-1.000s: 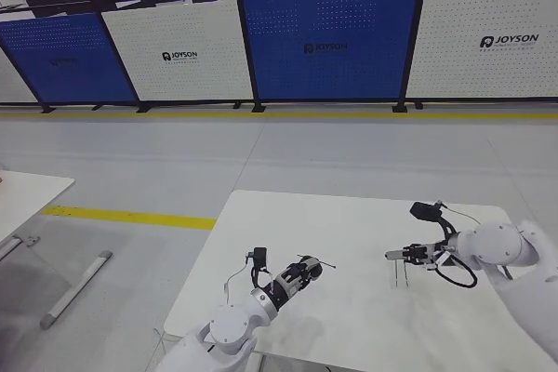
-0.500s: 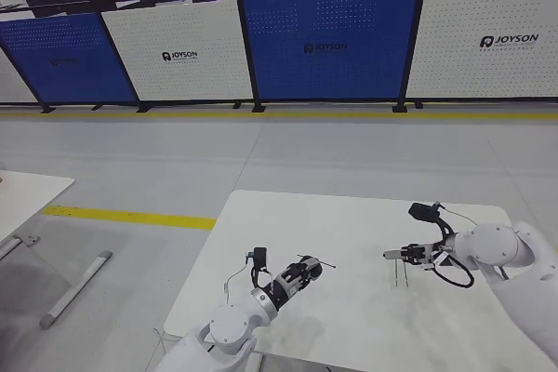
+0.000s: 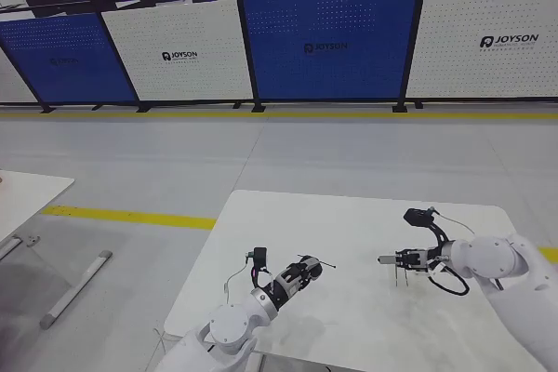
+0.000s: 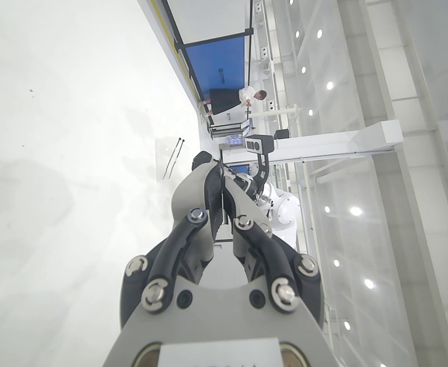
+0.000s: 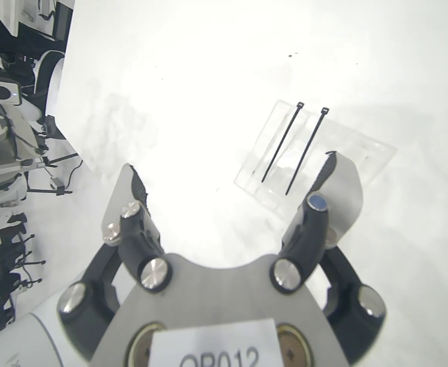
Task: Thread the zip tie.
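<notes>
While the left gripper [image 4: 216, 169] is clamping a thin black plastic zip tie [image 4: 222, 200] above the white table [image 3: 353, 307], the right gripper [image 5: 231, 164] (fingers spread wide) is hovering over two more black zip ties [image 5: 281, 143] lying on a clear plastic sheet [image 5: 372, 146].

White shells with black bands at the joints cover the robot's left arm [image 3: 231, 327] and right arm [image 3: 502, 260]. A small black camera box [image 3: 417, 216] sits on each wrist, and what appears to be a black cable [image 3: 454, 280] loops beside the right one. The left gripper [image 4: 214, 166] and right gripper [image 5: 233, 168] share grey metal plates, black linkage bars, round silver screws, black ribbed pads [image 4: 217, 196] and white printed labels. A blue cap [image 5: 318, 202] marks one right-hand pivot.
</notes>
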Action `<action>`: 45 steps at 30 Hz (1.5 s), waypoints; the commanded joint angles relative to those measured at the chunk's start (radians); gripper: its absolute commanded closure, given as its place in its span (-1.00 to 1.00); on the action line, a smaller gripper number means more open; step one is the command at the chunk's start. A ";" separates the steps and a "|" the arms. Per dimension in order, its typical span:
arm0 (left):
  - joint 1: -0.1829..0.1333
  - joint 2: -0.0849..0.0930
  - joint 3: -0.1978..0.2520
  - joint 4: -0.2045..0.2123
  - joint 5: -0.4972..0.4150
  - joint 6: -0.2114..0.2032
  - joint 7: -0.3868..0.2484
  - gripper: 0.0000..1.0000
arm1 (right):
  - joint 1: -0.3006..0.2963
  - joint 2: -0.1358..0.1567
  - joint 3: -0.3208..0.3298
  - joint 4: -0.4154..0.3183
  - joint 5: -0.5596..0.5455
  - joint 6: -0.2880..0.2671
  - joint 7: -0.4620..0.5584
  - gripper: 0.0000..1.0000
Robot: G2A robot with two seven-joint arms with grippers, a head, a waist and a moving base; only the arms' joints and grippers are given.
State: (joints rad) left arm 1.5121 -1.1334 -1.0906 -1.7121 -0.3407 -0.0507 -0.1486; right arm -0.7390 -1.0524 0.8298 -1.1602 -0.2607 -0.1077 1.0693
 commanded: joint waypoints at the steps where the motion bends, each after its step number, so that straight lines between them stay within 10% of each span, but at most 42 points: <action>1: 0.000 0.000 0.000 0.000 0.000 0.000 0.000 1.00 | 0.000 0.000 0.000 -0.001 -0.001 0.001 0.000 -1.00; 11: 0.000 0.000 0.000 0.000 0.000 0.000 0.000 1.00 | -0.051 0.017 0.053 -0.027 -0.023 -0.032 -0.098 -1.00; 16: 0.000 0.000 0.000 0.000 0.000 0.000 0.000 1.00 | -0.116 0.040 0.096 -0.126 -0.117 0.063 -0.113 -1.00; 35: 0.000 0.000 0.000 0.000 0.000 0.000 0.000 1.00 | -0.121 0.044 0.126 -0.159 -0.126 0.054 -0.104 -1.00; 45: 0.000 0.000 0.000 0.000 0.000 0.000 0.000 1.00 | -0.020 0.005 0.053 -0.006 -0.079 0.069 -0.025 -1.00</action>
State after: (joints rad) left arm 1.5120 -1.1334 -1.0906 -1.7121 -0.3407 -0.0507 -0.1486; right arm -0.7607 -1.0472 0.8837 -1.1690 -0.3402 -0.0411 1.0475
